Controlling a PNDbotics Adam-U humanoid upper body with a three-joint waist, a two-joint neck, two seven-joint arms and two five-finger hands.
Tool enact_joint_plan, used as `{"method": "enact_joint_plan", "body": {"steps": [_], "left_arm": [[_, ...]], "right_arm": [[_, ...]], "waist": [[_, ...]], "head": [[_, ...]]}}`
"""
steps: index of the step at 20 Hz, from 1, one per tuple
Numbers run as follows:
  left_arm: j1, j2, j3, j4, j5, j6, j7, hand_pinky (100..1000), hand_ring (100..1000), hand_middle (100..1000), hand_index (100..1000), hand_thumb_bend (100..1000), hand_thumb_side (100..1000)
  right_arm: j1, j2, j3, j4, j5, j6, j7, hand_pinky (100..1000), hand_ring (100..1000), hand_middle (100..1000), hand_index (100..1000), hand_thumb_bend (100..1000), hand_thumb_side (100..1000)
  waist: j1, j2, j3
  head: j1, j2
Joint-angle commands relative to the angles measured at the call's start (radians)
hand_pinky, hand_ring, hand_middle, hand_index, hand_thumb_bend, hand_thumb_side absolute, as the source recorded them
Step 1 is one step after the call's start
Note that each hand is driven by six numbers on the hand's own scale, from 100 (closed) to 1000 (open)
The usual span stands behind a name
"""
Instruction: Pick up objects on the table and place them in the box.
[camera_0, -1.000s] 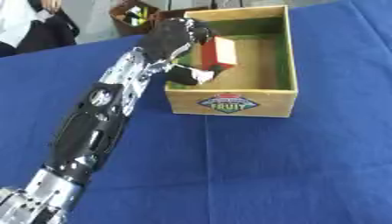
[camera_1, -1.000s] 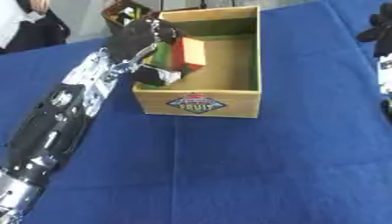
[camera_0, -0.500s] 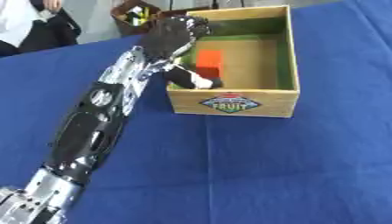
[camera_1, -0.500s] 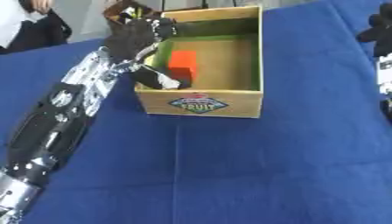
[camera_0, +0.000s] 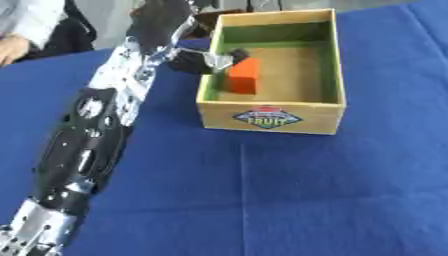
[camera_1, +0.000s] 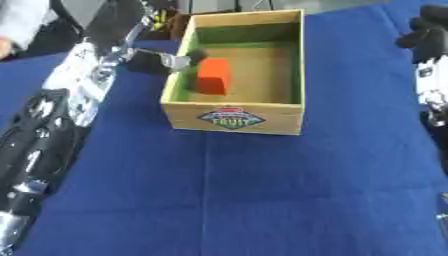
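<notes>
An orange-red block (camera_0: 243, 75) lies inside the wooden box (camera_0: 268, 108), near its green left wall. The box carries a "FRUIT" label on its front. My left arm runs up from the lower left, and my left hand (camera_0: 194, 60) hangs at the box's left wall. Its fingers are relaxed, the fingertips (camera_0: 220, 58) reach just over the rim, and they are apart from the block. My right hand (camera_1: 427, 34) shows only at the right edge of the right eye view, away from the box and holding nothing.
A blue cloth (camera_0: 262, 190) covers the table, with open room in front of and right of the box. Small dark and yellow things (camera_1: 163, 19) sit behind the box's far left corner. A person's sleeve and hand (camera_0: 17, 35) show at the far left edge.
One second ago my left hand held the block over the box's left side. The block has since dropped to the box floor. The hand has let go and drawn back left to the wall.
</notes>
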Motion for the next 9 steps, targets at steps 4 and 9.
{"method": "enact_joint_plan", "body": {"steps": [4,9], "left_arm": [[0.020,0.039,0.029,-0.134,0.091,0.070,-0.032,503,542,498,806,534,799],[0.128,0.030,0.079,-0.251,0.165,0.122,0.025,461,514,479,798,514,806]], "right_arm": [[-0.005,-0.011,-0.009,-0.020,-0.001,-0.002,-0.006,962,877,585,803,100,564],[0.003,-0.015,-0.021,-0.020,0.004,-0.002,-0.018,959,877,587,803,100,564]], "waist": [[-0.017,-0.041,0.021],[-0.033,-0.052,0.058]], "head": [[-0.017,0.015],[-0.047,0.025]]}}
